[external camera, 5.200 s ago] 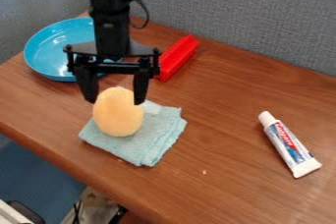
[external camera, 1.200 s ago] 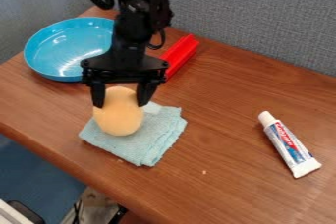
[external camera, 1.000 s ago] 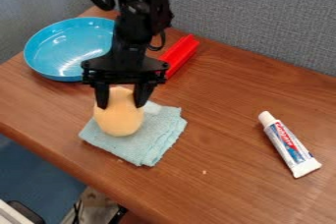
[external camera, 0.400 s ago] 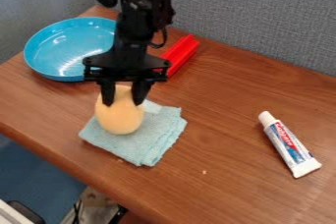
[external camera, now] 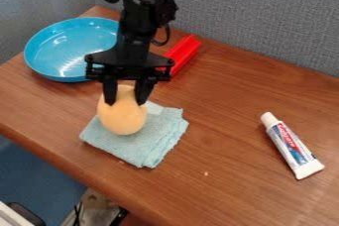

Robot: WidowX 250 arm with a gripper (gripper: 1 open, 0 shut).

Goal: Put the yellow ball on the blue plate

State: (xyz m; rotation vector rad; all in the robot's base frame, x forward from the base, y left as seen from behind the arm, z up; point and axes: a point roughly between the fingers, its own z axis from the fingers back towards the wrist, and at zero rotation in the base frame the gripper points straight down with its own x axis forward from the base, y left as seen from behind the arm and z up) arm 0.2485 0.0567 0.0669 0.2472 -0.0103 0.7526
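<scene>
The yellow ball sits upright on a pale teal folded cloth near the table's front edge. My gripper points down over it and is shut on the yellow ball, with one black finger pressed on each side of its upper half. The ball's top shows between the fingers. The blue plate lies at the back left of the table with nothing in it, a short way up and left of the gripper.
A red box-like object lies just behind the arm, right of the plate. A white toothpaste tube lies at the right. The wooden table's front edge runs close below the cloth.
The two fingers have drawn inward from either side until they press on the ball. The arm has stayed in place over the cloth.
</scene>
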